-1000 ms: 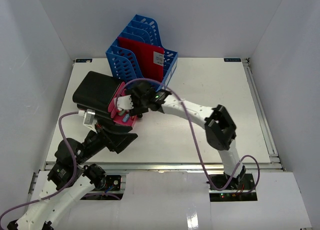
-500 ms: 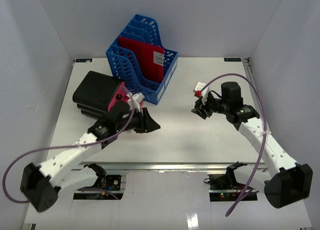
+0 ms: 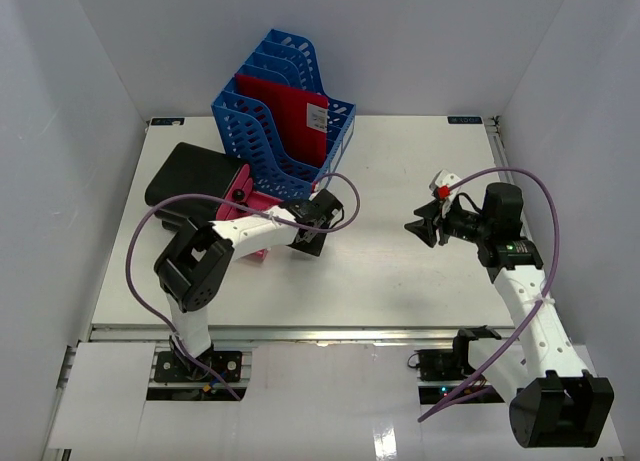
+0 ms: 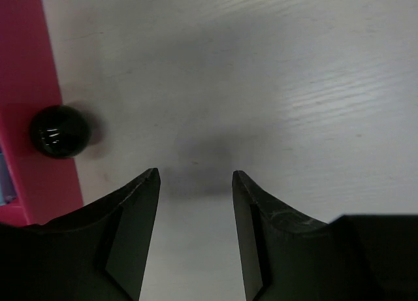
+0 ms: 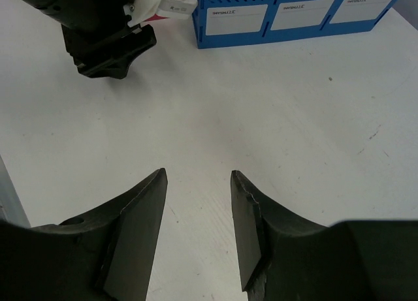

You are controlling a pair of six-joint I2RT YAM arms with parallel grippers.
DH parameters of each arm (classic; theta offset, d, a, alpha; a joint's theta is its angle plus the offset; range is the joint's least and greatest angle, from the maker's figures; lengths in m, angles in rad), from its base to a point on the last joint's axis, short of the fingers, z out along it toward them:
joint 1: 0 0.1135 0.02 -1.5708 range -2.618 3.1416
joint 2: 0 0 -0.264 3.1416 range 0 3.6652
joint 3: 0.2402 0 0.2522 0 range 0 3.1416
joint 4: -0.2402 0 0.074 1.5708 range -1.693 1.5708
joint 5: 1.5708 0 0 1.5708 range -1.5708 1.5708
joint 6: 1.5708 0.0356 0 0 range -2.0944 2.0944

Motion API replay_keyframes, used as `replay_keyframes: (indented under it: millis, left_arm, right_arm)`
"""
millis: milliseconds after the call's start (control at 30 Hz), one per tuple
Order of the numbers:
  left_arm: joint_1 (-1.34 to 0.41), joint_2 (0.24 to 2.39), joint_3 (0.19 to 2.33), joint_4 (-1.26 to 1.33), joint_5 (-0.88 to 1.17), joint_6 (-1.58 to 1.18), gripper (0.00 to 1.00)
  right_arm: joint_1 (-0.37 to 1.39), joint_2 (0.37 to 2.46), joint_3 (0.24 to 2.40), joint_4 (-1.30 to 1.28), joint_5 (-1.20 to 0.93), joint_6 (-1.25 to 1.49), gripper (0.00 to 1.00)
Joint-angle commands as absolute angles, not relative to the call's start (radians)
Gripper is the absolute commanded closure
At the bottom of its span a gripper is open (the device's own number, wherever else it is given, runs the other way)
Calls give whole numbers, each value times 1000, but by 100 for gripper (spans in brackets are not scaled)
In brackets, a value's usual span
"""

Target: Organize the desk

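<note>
Bench point(image 3: 400, 281): white, flat, spread beneath both arms and all items.
Left pincer point(image 3: 308, 243): spread apart, empty, close over bare bench at 6 o'clock of blue file rack point(image 3: 262, 131).
Right pincer point(image 3: 421, 226): spread apart, empty, at 3 o'clock, facing 9 o'clock.
Red folder point(image 3: 290, 116): upright in rack.
Black case point(image 3: 190, 186): at 9 o'clock, touching pink item point(image 3: 247, 203).
</note>
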State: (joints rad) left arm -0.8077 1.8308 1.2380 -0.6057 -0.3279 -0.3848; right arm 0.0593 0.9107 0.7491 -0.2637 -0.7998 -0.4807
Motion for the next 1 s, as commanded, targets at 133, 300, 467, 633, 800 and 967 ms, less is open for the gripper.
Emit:
replay_keyframes:
  millis: [133, 300, 467, 633, 800, 967]
  left_arm:
    - [-755, 1872, 1288, -684, -525, -300, 39]
    - [-721, 1881, 1277, -670, -562, -273, 31]
    - [-673, 1867, 1254, -662, -587, -267, 23]
    - [-639, 1861, 1254, -654, -618, -253, 17]
    - [-607, 1882, 1259, -644, -659, -222, 12]
    - [-598, 1882, 1262, -643, -684, -213, 12]
  right_arm:
    - [47, 886, 739, -225, -851, -467, 49]
    - [36, 882, 737, -225, -852, -465, 49]
    - [34, 886, 736, -225, -859, -465, 49]
    - [34, 887, 736, -225, -859, -465, 49]
    - [30, 888, 736, -225, -858, -465, 49]
    - [28, 890, 735, -225, -856, -466, 49]
